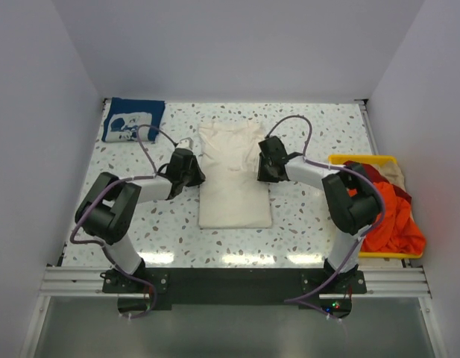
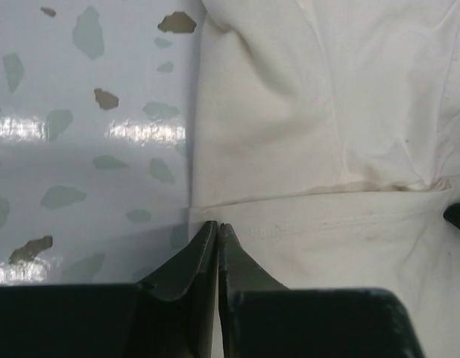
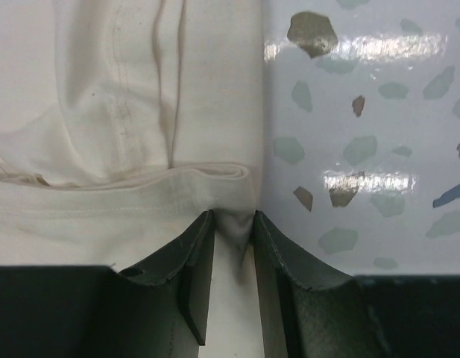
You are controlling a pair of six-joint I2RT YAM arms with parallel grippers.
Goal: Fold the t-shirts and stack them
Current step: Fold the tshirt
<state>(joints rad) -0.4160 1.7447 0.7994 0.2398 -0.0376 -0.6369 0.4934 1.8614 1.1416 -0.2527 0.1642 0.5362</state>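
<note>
Left tool: pressed together at the left edge of the cream t-shirt, tips right where the hem meets the bare surface. I cannot tell whether any cloth is caught between them.
Right tool: pinching the same shirt's right edge, with a small pucker of cloth visible between the two fingers.
Cream t-shirt: lies in the middle of the surface between the arms. The sides are turned in to make a long strip, and a crosswise seam or fold runs just ahead of both tools.
Other t-shirts: the navy t-shirt sits folded at the far left corner. The orange-red t-shirt and the beige t-shirt are heaped in the yellow bin on the right.
Risk, one-sided hold: if the left tool has closed beside the hem rather than on it, a lift would raise only the right edge. The strip would then skew or twist.
Risk, layers: the right pinch sits on stacked folds. If it holds only the top layer, the turned-in side could peel open.
Risk, drag: a low or uneven lift would pull the cloth across the surface and wrinkle the near half.
Risk, mismatch: if the arms move at different speeds, the fold line would come out slanted.
</note>
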